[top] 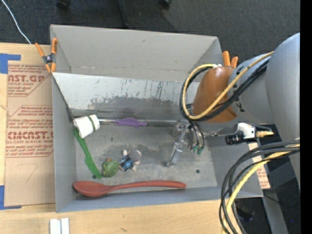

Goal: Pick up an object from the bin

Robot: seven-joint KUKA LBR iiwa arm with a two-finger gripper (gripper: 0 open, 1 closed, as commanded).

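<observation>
The gripper [172, 161] hangs low over a bare patch of the floor of the bin [146, 94], a grey sheet-metal box with sloping walls, scuffed and scratched along its far wall. Whether the gripper is wide or narrow cannot be told at this angle, and no thing shows in its grasp. Above it sit the arm's smooth orange cover [214, 94] and looped yellow and black cables [187, 99]. 7 loose things lie in the bin, all to the gripper's left or in front of it. Closest is 1 spoon [129, 186], red, glossy plastic, long and slim: its handle tip lies just in front of the gripper and its oval bowl points well off to the left. Near the gripper's left lies 1 small pale disc [136, 155], and touching that 1 tiny blue piece [126, 164] of uneven shape. Just beyond those rests 1 green lump [109, 167], rounded and dull. Against the lump ends 1 green stick [85, 152], thin and flat, which slants away to 1 white cup [87, 126], smooth and tapered, lying on its side far left. Behind and left of the gripper, along the foot of the far wall, lies 1 purple piece [129, 123], slim and soft-edged.
</observation>
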